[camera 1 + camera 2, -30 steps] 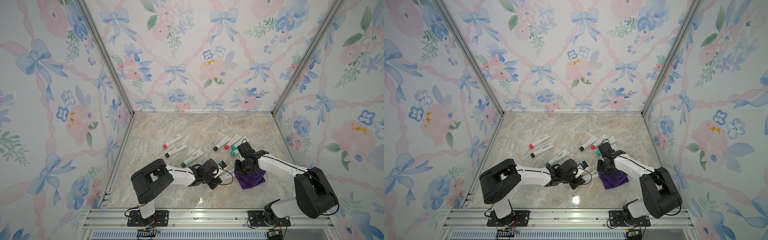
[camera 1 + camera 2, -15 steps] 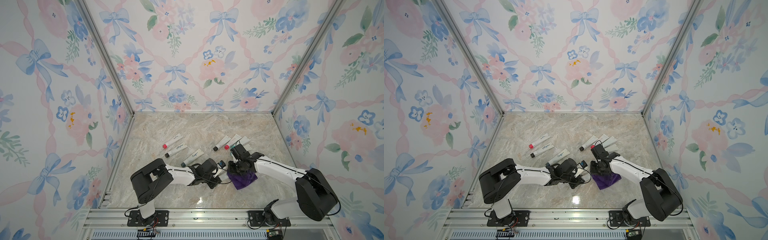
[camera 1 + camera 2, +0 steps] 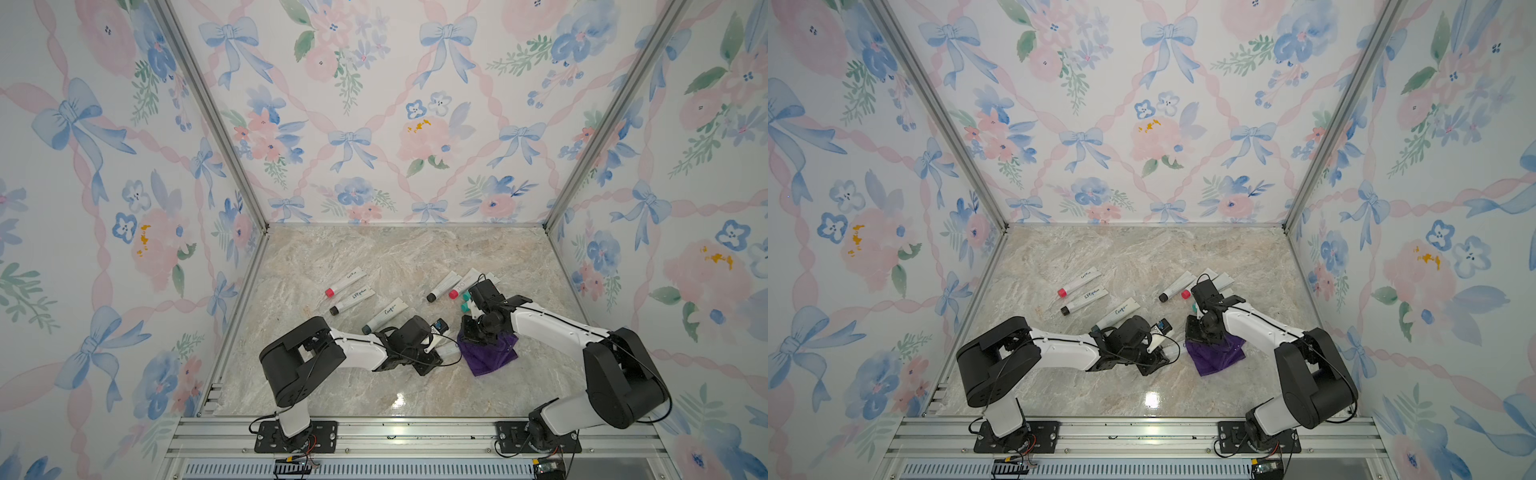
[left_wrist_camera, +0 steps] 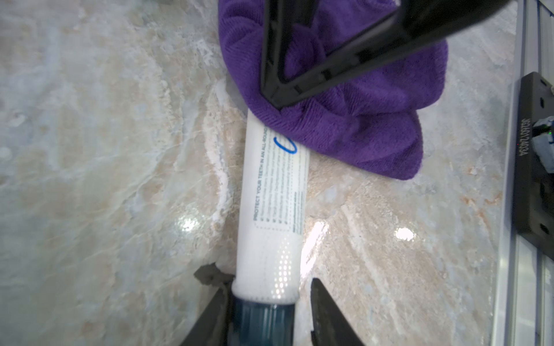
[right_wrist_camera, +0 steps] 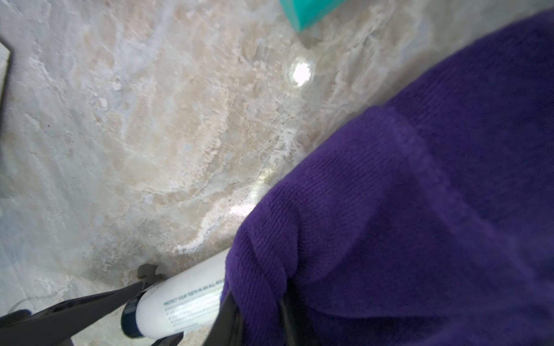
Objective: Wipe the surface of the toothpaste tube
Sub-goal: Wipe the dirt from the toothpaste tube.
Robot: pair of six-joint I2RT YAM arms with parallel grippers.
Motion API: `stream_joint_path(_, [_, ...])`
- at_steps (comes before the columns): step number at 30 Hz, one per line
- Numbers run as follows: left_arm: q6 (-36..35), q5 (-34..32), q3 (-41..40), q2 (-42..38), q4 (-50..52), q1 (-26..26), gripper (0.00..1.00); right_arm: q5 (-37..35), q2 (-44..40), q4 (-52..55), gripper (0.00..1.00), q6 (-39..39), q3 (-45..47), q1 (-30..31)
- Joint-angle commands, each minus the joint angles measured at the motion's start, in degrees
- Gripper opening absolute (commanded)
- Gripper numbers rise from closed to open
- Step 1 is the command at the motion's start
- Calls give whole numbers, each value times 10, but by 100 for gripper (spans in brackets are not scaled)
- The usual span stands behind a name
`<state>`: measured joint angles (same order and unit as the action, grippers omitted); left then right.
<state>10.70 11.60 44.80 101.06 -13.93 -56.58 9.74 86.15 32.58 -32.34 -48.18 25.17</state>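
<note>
Left wrist view: toothpaste tube (image 4: 271, 191) lies flat on the table (image 4: 105, 149), near-centre, dark cap (image 4: 263, 323) end at the bottom. Change over the last second: right jaws, clamped together on the bunched purple cloth (image 4: 353, 119), have come in from the right, and the cloth now covers the tube's upper end. Left jaws have eased apart; they straddle the cap, with a gap showing on 1 side. Blue pen mark (image 4: 284, 146) shows at the cloth's edge, so wiping looks barely started. Judgement: with the cap loosely held, the tube may slide under the stroke. Other tubes (image 3: 347, 281) lie farther back in 2 groups.
</note>
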Motion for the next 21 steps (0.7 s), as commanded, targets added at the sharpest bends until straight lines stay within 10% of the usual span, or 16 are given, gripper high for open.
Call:
stream_joint_path(1, [6,-2,-18,-3,30,4,39,-16,24,26,20,14,9,-8])
stream_joint_path(7, [0,12,0,25,30,4,24,-5,16,32,20,14,5,0])
stream_joint_path(16, [-5,8,-3,17,30,4,23,100,1,-2,20,-15,15,31])
stream_joint_path(21, [-5,4,-5,15,29,5,23,41,27,20,20,7,13,18])
